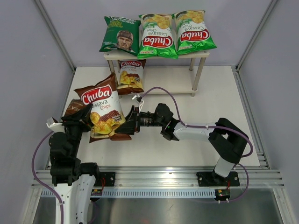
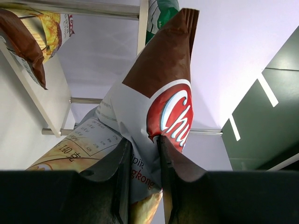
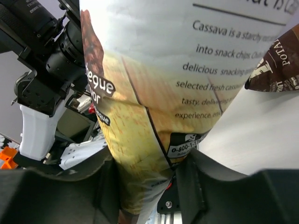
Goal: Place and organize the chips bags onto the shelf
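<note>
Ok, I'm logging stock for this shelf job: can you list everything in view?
bright green Chuba bags: two, top tier, middle and right
dark green bag: one, top tier, left
shelved Chuba bag: one, brown-and-white, lower tier
held Chuba bag: one, brown-and-white, between both grippers
dark brown bag: one, table, left
shelf: one, cream, far side
left gripper: one, black, shut on held Chuba bag
right gripper: one, black, closing on its other end

— How many bags in all?
— Six. Two bright green Chuba bags [image 1: 158, 35] [image 1: 194, 31], one dark green bag [image 1: 121, 35], one dark brown bag [image 1: 74, 107].
— And brown-and-white?
— Two: one brown-and-white Chuba bag [image 1: 100, 107] centre left, another [image 1: 131, 74] above it.
— Shelves?
— One shelf [image 1: 201, 54], two tiers.
</note>
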